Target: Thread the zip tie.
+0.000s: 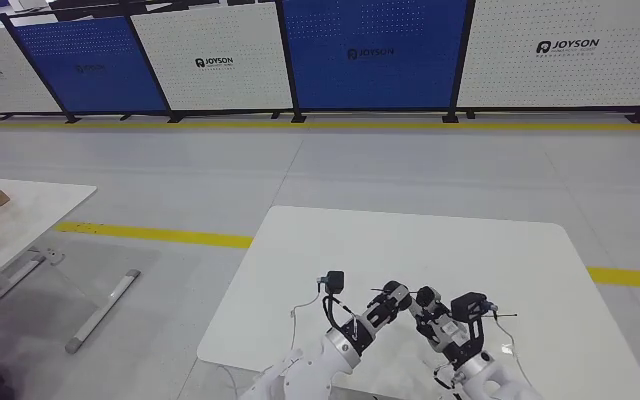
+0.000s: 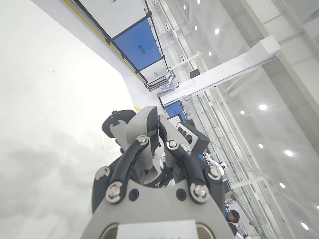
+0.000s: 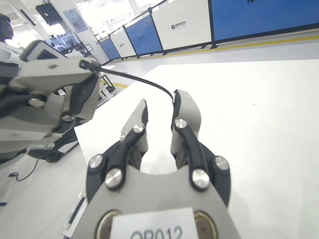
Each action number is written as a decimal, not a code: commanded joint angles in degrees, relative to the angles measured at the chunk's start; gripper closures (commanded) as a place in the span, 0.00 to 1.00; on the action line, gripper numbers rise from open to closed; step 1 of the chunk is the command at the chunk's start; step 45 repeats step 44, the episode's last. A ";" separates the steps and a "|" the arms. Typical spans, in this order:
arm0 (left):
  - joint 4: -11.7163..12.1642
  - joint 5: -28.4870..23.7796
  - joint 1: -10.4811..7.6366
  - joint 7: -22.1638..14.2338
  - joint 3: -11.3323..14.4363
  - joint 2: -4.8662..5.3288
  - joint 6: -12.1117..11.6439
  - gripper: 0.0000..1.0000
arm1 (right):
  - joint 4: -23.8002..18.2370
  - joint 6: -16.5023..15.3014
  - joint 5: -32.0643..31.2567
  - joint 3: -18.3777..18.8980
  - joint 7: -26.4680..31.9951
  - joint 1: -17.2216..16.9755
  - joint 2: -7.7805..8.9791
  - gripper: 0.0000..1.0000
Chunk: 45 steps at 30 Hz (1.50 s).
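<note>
Pinching zip tie head with left gripper, right gripper slightly open at tail; gotta grab and loop next.

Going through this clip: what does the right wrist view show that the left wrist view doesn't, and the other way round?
Right wrist view adds: the black zip tie as a long strap, arcing from its head pinched in the left gripper across to one fingertip of the right gripper, whose jaws stand apart.
Left wrist view adds: a close look from behind at the left gripper's fingers, closed on a short black bit of the tie, with ceiling lights beyond.
Shared: the white table and the blue and white partition panels.
</note>
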 commanded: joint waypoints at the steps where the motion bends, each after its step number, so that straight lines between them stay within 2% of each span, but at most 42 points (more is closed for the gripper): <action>1: 0.10 -0.51 0.04 0.36 -0.47 0.01 -0.24 1.00 | -0.69 -0.73 1.27 1.22 -2.04 -1.19 0.12 0.00; 5: 0.09 -1.74 0.47 0.65 -1.82 0.14 -0.82 1.00 | -2.10 -2.73 3.93 4.07 -5.02 -3.86 0.48 0.00; 11: -0.04 -3.24 0.98 0.82 -3.78 0.33 -1.32 1.00 | -5.34 -2.73 7.83 8.23 -8.97 -7.94 1.20 0.00; 16: 1.04 -4.36 0.84 0.89 -4.58 0.32 -0.98 1.00 | -7.13 -2.73 13.71 11.87 -11.29 -10.52 2.01 0.00; 20: 2.00 -5.16 0.09 1.09 -4.44 0.15 -0.10 1.00 | -7.99 -2.73 20.19 14.10 -13.07 -11.80 2.60 0.00; 27: 4.44 -5.97 -2.40 3.10 -3.09 -0.54 1.93 1.00 | -6.18 -2.73 31.15 16.47 -16.21 -12.30 3.05 0.00; 30: 5.45 -6.78 -2.93 2.34 -2.65 -0.71 2.39 1.00 | -6.18 -2.73 31.15 16.47 -16.21 -12.30 3.05 0.00; 45: 5.45 -6.78 -2.93 2.34 -2.65 -0.71 2.39 1.00 | -6.18 -2.73 31.15 16.47 -16.21 -12.30 3.05 0.00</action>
